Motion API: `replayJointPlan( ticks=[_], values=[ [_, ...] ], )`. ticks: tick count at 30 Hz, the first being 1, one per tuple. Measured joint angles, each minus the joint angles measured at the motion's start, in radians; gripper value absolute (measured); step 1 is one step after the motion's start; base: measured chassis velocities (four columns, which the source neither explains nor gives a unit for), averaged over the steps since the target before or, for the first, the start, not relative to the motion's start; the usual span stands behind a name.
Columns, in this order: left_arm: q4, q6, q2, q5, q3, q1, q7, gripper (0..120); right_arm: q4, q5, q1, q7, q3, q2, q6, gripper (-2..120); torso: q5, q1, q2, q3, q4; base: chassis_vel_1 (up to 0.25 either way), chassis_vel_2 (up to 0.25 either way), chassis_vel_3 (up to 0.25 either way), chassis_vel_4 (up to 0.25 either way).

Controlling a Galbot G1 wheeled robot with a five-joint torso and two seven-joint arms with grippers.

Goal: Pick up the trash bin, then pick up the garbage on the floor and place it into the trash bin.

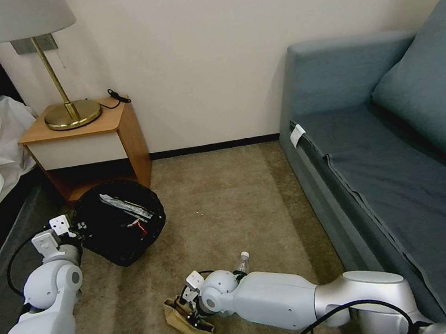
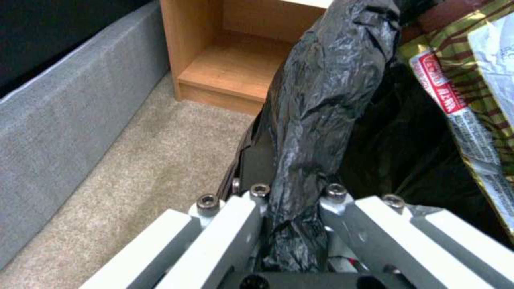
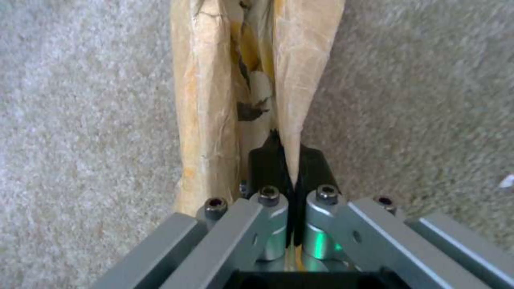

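left gripper: I had it clamped on the bag-covered rim of the trash bin, jaws closed tight on the bunched black liner
trash bin: held tilted off the carpet in front of the nightstand, mouth toward me, two wrappers already inside, a long brown-gold one and a red-and-white one
right gripper: low at the floor, jaws pinched together on one thin edge of the tan paper bag
bottle: stood on the carpet right behind my right wrist, touching or nearly so, I couldn't tell
risk, bag: I judged the pinch caught a single paper layer, so it could tear or slip on the lift
risk, bin: the hold looked mostly liner, so the bag could pull off the rim and the bin drop or spill
risk, bottle: a wrist swing could knock it rolling toward the blue sofa
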Motion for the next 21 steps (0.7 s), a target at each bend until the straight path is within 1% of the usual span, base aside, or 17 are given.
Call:
replayJointPlan(
  ticks=[8,17,21],
  values=[
    [-0.001,0.000,0.001,0.000,-0.002,-0.001,0.000,2,0.015,-0.003,0.023,0.002,0.032,-0.025,0.001,0,0.0000,0.000,0.000,0.000,-0.0001,0.000,0.000,0.000,0.000],
    [-0.005,0.000,0.003,-0.002,-0.009,0.001,0.001,2,0.051,0.017,0.078,0.021,0.116,-0.068,-0.006,0,0.0000,0.000,0.000,0.000,-0.0001,0.000,0.000,0.000,0.000],
    [-0.005,0.001,0.004,-0.002,-0.011,0.002,0.001,2,0.066,0.022,0.079,0.029,0.155,-0.078,-0.009,0,0.0001,0.000,0.000,0.000,0.0000,0.000,0.000,0.000,0.000]
  ],
)
